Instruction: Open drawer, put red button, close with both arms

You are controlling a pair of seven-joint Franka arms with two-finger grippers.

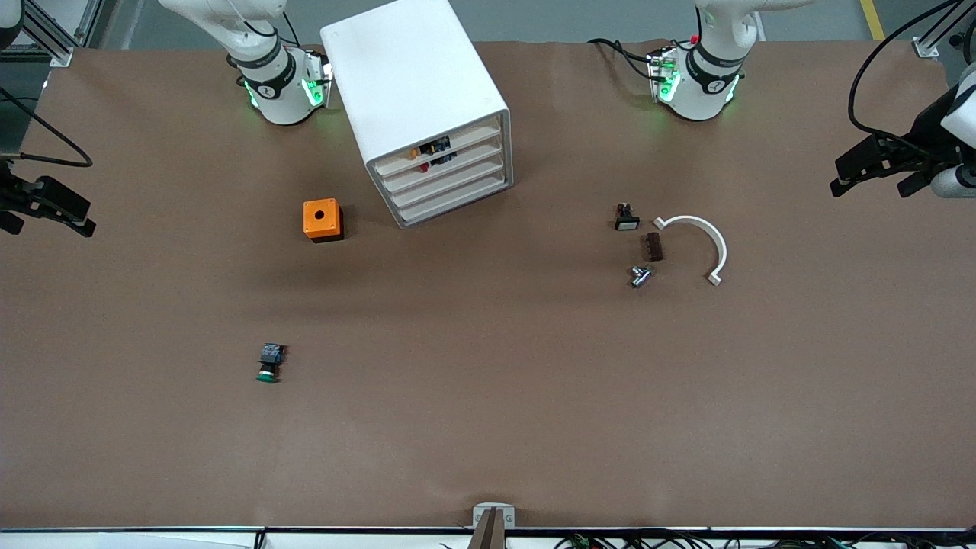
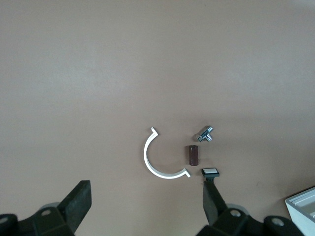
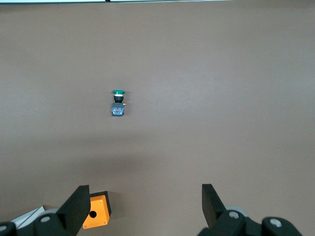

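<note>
Judging from the layout, the task was taken as essentially complete: the red button (image 1: 416,152) was seen lying inside the second drawer (image 1: 438,155) down of the white cabinet (image 1: 415,84), visible through the dark notch, with the drawer front flush. Both arms were parked wide, presumably to clear the workspace. The left gripper (image 1: 873,174) was held spread open and empty over the table edge at its own end; the right gripper (image 1: 46,210) likewise, open, holding nothing. The green button (image 1: 269,364) was left untouched
</note>
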